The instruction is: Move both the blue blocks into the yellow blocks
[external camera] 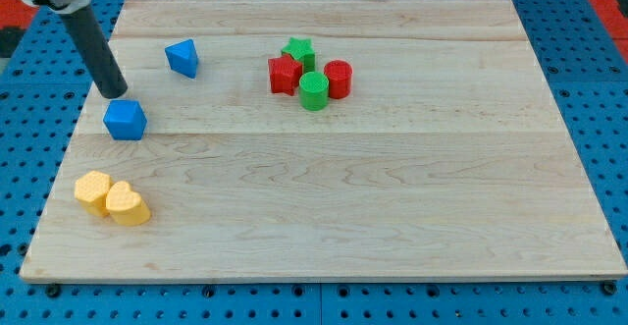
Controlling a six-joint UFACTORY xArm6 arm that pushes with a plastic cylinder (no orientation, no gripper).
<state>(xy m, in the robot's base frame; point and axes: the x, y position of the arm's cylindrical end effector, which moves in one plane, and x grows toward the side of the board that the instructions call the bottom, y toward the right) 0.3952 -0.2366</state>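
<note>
Two blue blocks left | my tip [115, 95] just above blue cube [126, 120], no gripper fitted | next: push cube down toward yellow blocks [113, 198]

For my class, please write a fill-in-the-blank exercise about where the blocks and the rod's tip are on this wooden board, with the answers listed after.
1. My tip is just above the ____ cube, towards the view's top.
2. The two yellow blocks lie touching near the board's bottom-____ corner in the view.
3. The blue triangular block lies to the view's ____ of the red and green cluster.
4. That cluster holds two red blocks and ____ green blocks.

Missing words: blue; left; left; two
</note>
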